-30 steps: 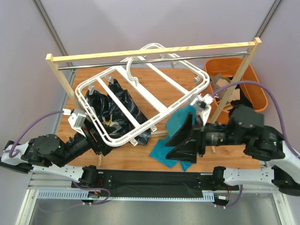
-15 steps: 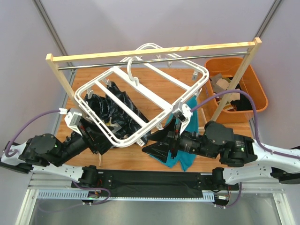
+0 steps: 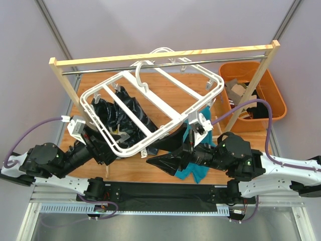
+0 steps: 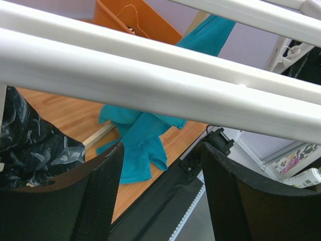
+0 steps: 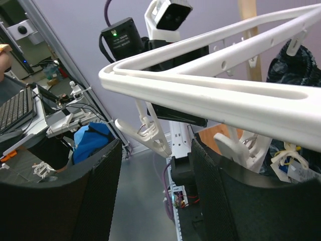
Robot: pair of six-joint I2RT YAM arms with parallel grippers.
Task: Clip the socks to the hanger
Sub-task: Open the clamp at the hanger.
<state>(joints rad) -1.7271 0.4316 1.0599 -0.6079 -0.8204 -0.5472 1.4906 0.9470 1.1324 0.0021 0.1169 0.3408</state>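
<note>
Both agape by hanger (image 4: 150,85): left end effector (image 4: 160,150), right end effector (image 5: 155,145).

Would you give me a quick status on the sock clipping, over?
Left hand, right hand open at the hanger rim. Teal sock hangs at its right edge. Dark patterned cloth beneath.
</note>
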